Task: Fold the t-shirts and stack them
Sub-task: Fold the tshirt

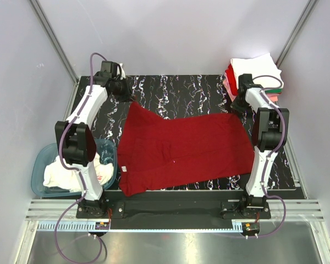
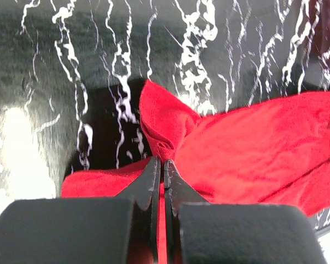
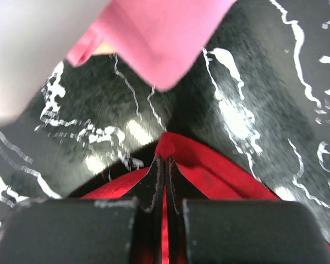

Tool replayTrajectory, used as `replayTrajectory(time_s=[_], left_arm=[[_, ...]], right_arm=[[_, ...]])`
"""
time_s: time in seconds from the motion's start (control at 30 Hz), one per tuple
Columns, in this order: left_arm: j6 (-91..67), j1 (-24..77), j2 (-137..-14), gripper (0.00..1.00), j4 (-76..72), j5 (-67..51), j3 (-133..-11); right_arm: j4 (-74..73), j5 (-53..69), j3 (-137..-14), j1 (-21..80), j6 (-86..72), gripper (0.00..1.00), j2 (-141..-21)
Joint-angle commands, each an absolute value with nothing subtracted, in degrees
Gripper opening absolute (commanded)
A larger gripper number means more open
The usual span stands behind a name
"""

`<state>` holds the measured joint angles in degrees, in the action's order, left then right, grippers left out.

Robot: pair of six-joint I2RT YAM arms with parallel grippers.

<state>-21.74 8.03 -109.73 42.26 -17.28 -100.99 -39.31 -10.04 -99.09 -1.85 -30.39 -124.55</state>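
Top external | marbled table (image 1: 176,91) | pale walls (image 1: 170,33) | red t-shirt (image 1: 187,143) | tub (image 1: 40,158): perhaps shirts (image 1: 58,175)

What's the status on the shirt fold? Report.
Left gripper shut on dark red t-shirt, far-left corner. Right gripper shut on far-right corner. Shirt spread across table. Folded stack close behind right gripper.

Clamped: left claw (image 2: 160,163), right claw (image 3: 164,160).

A shirt (image 1: 181,148) lay spread on the table (image 1: 176,88), far corners at the left gripper (image 2: 160,162) and right gripper (image 3: 164,159). A stack (image 1: 258,69) sat at the far right corner; a tub (image 1: 41,159) holding more shirts (image 1: 58,175) stood beside the table's near left edge.
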Motion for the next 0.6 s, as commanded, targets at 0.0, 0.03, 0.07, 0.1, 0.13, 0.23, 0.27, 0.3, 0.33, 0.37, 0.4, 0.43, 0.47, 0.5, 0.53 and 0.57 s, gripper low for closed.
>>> replayTrajectory(time_s=[0.0,0.03,0.07,0.1,0.13,0.23,0.27,0.3,0.33,0.37,0.4,0.43,0.47,0.5,0.53,0.57], left_arm=[[-20.13,8.96,-102.14,0.0,43.15,-15.56,-99.06],[-20.21,9.05,-100.13,0.0,43.07,-15.47,-97.14],[-20.3,9.23,-99.06,0.0,42.98,-15.38,-95.9],[-20.39,9.4,-98.01,0.0,42.89,-15.03,-94.84],[-20.39,9.49,-96.08,0.0,42.8,-15.03,-92.75],[-20.65,10.02,-91.94,0.0,42.54,-14.68,-88.35],[-20.48,10.37,-90.98,0.0,42.54,-14.59,-87.37],[-20.48,10.63,-88.88,0.0,42.8,-13.98,-86.15],[-20.22,10.98,-87.81,0.0,43.06,-13.63,-83.96],[-20.04,11.07,-86.76,0.0,43.15,-13.45,-82.54],[-20.04,11.34,-84.4,0.0,43.42,-12.93,-81.22],[-19.95,11.42,-83.33,0.0,43.5,-12.83,-79.91],[-19.86,11.6,-82.02,0.0,43.42,-12.92,-76.85],[-19.86,11.78,-79.83,0.0,43.42,-12.92,-75.51],[-19.86,12.3,-78.76,0.0,43.33,-12.83,-73.84],[-19.95,12.48,-77.53,0.0,43.42,-12.83,-72.44]], right_arm=[[-40.69,-11.43,-98.44,-1.23,-28.48,0.0,-118.13],[-41.22,-11.51,-98.18,-1.23,-28.3,0.0,-117.43],[-41.31,-11.6,-97.39,-1.23,-28.13,0.0,-116.9],[-41.22,-11.6,-96.86,-1.23,-27.95,0.0,-116.46],[-41.05,-11.34,-96.33,-1.23,-27.95,0.0,-115.93],[-40.69,-10.72,-94.66,-1.23,-27.69,0.0,-113.82],[-40.61,-10.46,-93.88,-1.23,-27.51,0.0,-113.47],[-40.78,-10.28,-93.78,-1.23,-27.51,0.0,-113.12],[-40.78,-10.02,-93.43,-1.23,-27.34,0.0,-112.51],[-40.96,-10.02,-92.91,-1.23,-27.16,0.0,-112.15],[-40.96,-10.11,-92.55,-1.23,-27.16,0.0,-111.28],[-40.96,-10.11,-92.11,-1.23,-27.07,0.0,-110.83],[-40.87,-10.37,-91.24,-1.23,-26.9,0.0,-110.4],[-40.7,-10.55,-90.71,-1.23,-26.89,0.0,-109.96],[-40.69,-10.98,-90.36,-1.23,-26.98,0.0,-109.08],[-40.69,-11.51,-89.57,-1.23,-26.9,0.0,-108.81]])
